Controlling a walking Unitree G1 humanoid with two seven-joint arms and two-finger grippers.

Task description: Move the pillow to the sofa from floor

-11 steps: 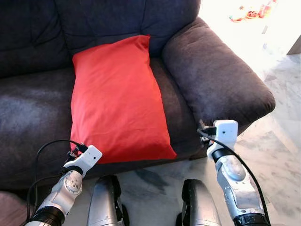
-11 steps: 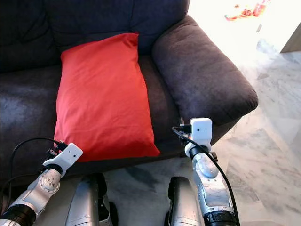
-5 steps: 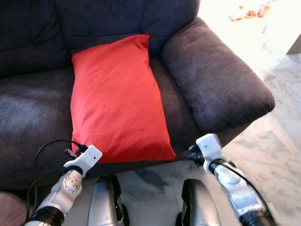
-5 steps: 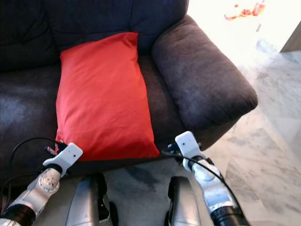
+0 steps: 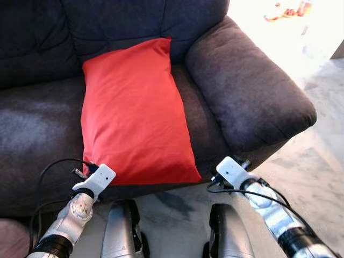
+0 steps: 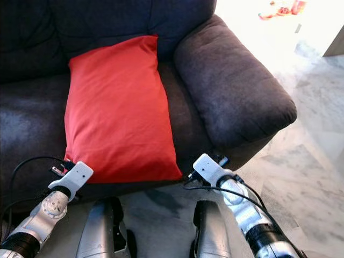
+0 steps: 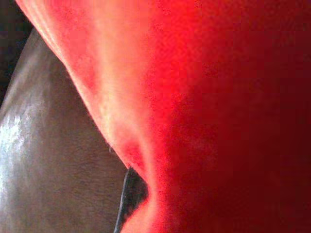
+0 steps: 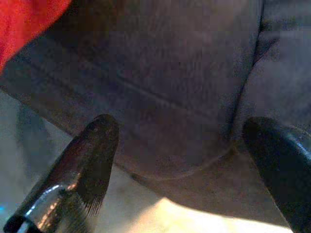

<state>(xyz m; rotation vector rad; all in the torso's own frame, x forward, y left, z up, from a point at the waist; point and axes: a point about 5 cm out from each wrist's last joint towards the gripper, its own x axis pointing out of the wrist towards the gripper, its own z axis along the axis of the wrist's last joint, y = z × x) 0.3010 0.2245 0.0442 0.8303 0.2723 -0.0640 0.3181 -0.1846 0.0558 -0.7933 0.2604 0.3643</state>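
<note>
Left eye view: red pillow (image 5: 134, 115) lies lengthwise on the dark grey sofa (image 5: 37, 123) seat, top edge against the backrest, beside the armrest (image 5: 247, 91). Left gripper (image 7: 129, 199) sits at the pillow's lower left corner, pressed into the red fabric; finger spread cannot be told. Right gripper (image 8: 189, 160) hangs low before the sofa's front edge near the pale marble floor (image 5: 317, 177), fingers (image 8: 92, 150) spread wide, holding nothing.
</note>
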